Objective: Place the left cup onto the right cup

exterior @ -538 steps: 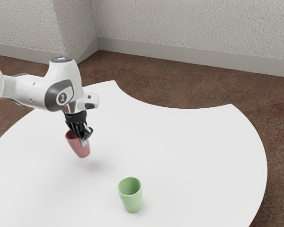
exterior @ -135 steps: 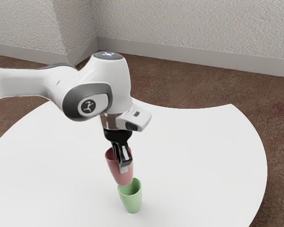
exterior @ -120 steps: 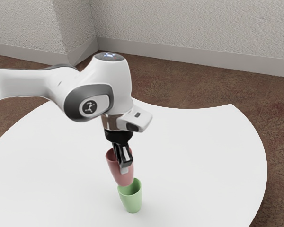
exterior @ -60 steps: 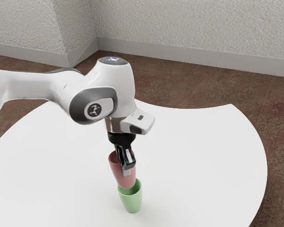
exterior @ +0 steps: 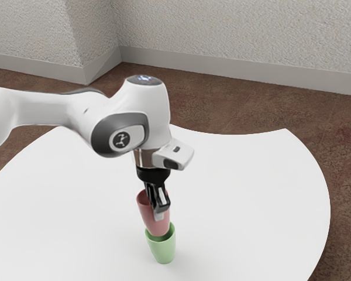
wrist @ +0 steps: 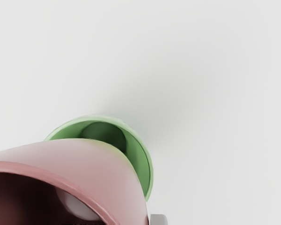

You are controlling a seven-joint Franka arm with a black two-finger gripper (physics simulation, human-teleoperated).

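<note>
Gripper (exterior: pixel 159 202) clamped on pink cup (exterior: pixel 147 215) rim, cup's base hidden inside green cup (exterior: pixel 161 249)

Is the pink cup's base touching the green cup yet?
Cannot tell. In the exterior view the pink cup overlaps the mouth of the green cup, hiding its own base; in the wrist view its wall covers the near rim.

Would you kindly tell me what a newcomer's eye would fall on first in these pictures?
The tilted pink cup, pinched at its rim by the black fingers, hangs with its base at the mouth of the green cup, close to the near edge of the white table. Above them looms the big white arm, reaching in from the exterior view's left.
</note>
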